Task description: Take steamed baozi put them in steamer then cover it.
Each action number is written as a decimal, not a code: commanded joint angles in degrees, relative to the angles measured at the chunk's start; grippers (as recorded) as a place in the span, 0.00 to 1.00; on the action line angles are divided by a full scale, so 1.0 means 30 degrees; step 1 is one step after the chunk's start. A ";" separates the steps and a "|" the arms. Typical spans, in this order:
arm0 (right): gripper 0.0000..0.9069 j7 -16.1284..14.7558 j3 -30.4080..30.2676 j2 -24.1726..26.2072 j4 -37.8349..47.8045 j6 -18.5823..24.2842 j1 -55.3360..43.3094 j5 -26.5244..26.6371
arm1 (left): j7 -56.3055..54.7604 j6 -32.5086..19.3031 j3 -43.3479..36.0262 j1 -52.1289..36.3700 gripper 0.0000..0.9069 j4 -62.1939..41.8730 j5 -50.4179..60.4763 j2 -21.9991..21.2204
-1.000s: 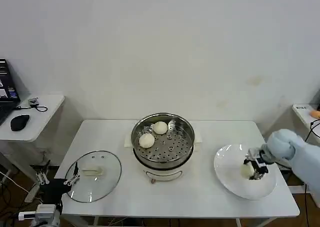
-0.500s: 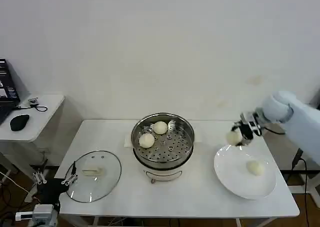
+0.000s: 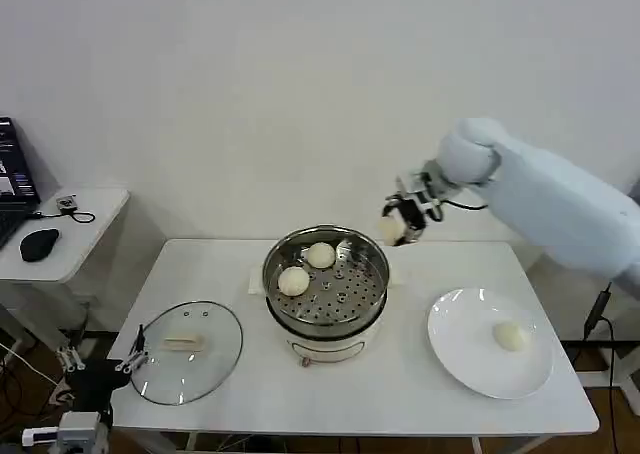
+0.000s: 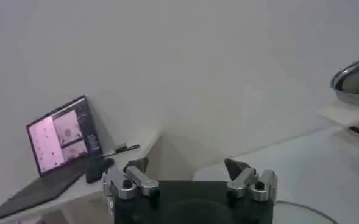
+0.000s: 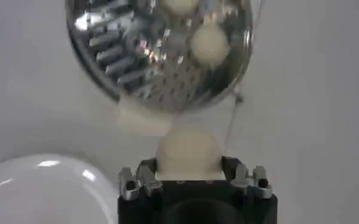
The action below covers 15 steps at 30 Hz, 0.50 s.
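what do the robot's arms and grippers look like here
The right arm has a smooth, rounded, pale blue-white shell with a bulbous joint, and a thin black cable loops at the wrist. The right gripper is small, black and silver. The left gripper has a black body with silver metal brackets fixed by dark screws, ending in dark jaws.

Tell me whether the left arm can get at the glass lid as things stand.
Probably yes: the left gripper sits open high above the table, and the glass lid's pale handle lies uncovered.

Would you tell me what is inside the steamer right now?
Two baozi sit on the perforated tray of the steamer. What is beneath the tray is hidden. The right claw holds a third above its rim.
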<state>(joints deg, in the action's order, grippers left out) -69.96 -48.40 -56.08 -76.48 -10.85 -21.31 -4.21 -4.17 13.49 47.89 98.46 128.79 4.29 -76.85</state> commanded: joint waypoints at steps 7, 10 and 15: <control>0.79 -0.0358 -0.2471 -0.4516 0.0131 0.1847 0.0870 -0.0683 | 0.0003 -0.0047 0.0383 0.0143 1.00 -0.0014 -0.0020 -0.0203; 0.79 -0.0415 -0.2721 -0.4455 -0.0048 0.2266 0.0990 -0.0764 | -0.0001 -0.0052 0.0404 0.0132 1.00 -0.0050 -0.0023 -0.0205; 0.79 -0.0680 -0.2973 -0.4268 -0.0509 0.2519 0.1078 -0.0647 | 0.0006 -0.0053 0.0407 0.0075 1.00 -0.0107 -0.0024 -0.0243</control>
<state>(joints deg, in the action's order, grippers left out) -71.50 -54.96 -65.81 -76.94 -5.58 -18.90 -5.63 -4.18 13.36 48.98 98.68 128.54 4.22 -77.55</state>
